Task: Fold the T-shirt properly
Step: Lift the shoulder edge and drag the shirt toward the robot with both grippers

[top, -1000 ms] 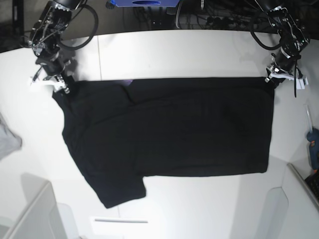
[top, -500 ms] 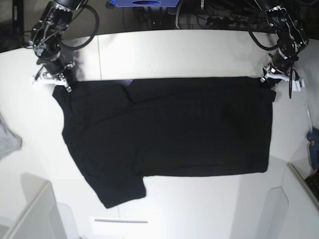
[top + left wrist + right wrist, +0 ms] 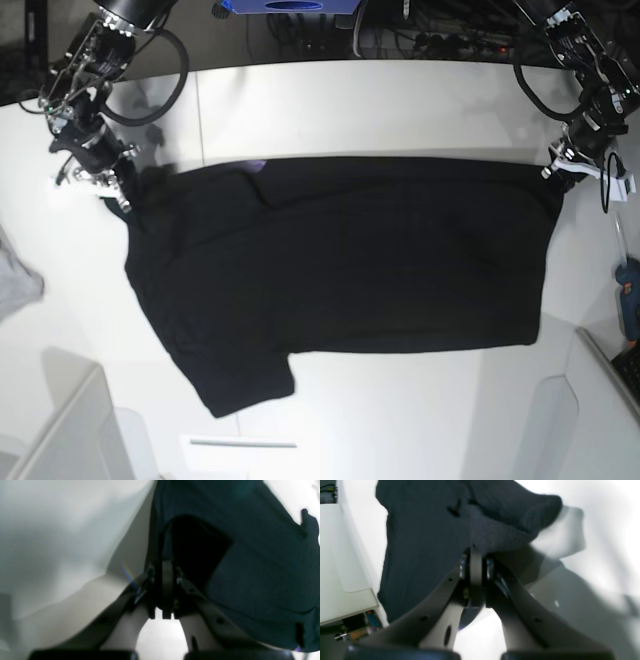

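The black T-shirt lies spread on the white surface. The left tool and right tool pinch its upper-right and upper-left corners.

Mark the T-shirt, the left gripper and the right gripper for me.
T-shirt (image 3: 380, 260): base view, middle of the flat black cloth.
left gripper (image 3: 560, 172): base view, at the fingers pinching the shirt's far corner.
right gripper (image 3: 118, 188): base view, at the fingers pinching the opposite far corner.

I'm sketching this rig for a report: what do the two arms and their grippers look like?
Both arms are black, with exposed metal joints and looping black cables. The left gripper and right gripper have black tapering fingers with small round holes, with whitish brackets above them.
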